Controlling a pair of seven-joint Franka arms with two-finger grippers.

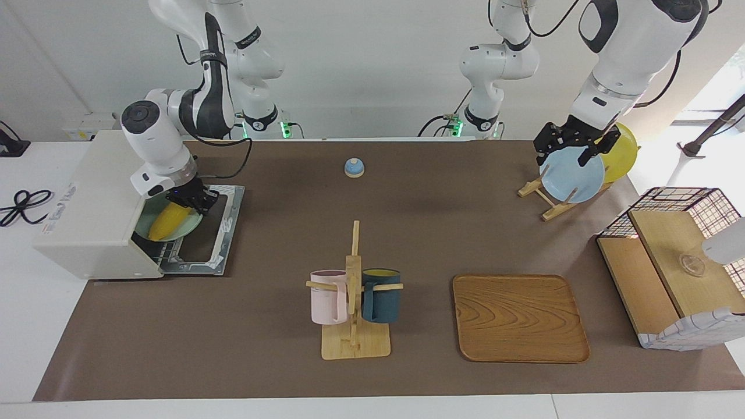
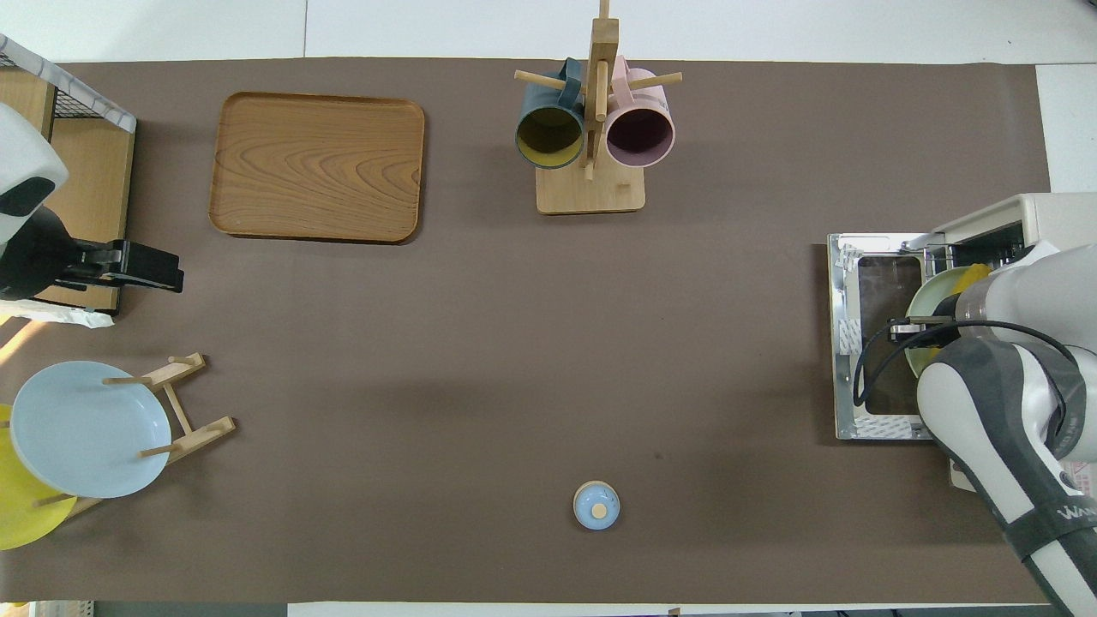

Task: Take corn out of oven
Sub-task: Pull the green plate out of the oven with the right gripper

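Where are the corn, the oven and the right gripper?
corn [image 1: 167, 221]: facing view, middle of the yellow cob on the green plate.
oven [image 1: 87, 215]: facing view, off-white top panel.
right gripper [image 1: 195, 201]: facing view, fingertips shut on the cob's end.

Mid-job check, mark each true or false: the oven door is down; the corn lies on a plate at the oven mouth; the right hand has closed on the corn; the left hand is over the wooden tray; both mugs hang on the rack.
1. The boxy off-white toaster oven has its glass door dropped open. True.
2. The smooth yellow corn cob lies on a pale green round plate at the oven mouth. True.
3. The right hand is wide open above the corn. False: it is shut on the corn's end.
4. The left hand is over the flat wooden tray. False: it waits over the light blue plate in the wooden stand.
5. The pink mug and dark blue mug hang on the wooden mug rack. True.
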